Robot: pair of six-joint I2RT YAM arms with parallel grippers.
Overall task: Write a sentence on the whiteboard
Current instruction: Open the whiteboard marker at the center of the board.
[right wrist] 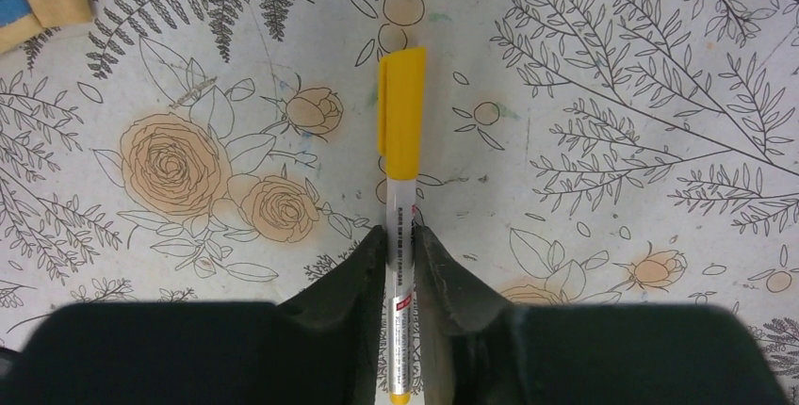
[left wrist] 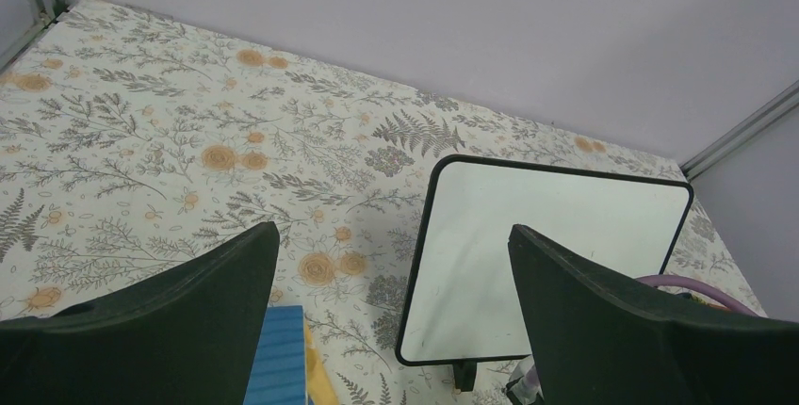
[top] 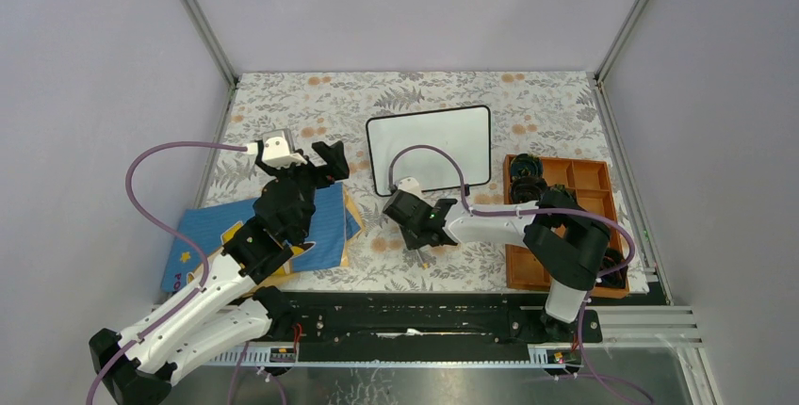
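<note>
fig. 1. small print ran along the white barrel of the marker [right wrist: 399, 179], too fine to read; its cap was yellow. the blue cloth [top: 325, 226], left of the whiteboard [top: 432, 148], carried a yellow star and some print that could not be made out.

the orange tray [top: 584, 174], just right of the whiteboard, was split into compartments. dark round objects [top: 528, 179] sat in those nearest the board.

the right gripper [right wrist: 399, 254] hung low over the floral table [top: 283, 104], just in front of the whiteboard. its fingers were closed tight on the marker barrel, cap end pointing out beyond the tips.

the left gripper [left wrist: 394, 234] hovered left of the whiteboard, above the cloth's far edge, jaws spread wide and holding nothing. the board stood leaning back, mid-table toward the back wall, with its white face [left wrist: 546, 245] showing.
</note>
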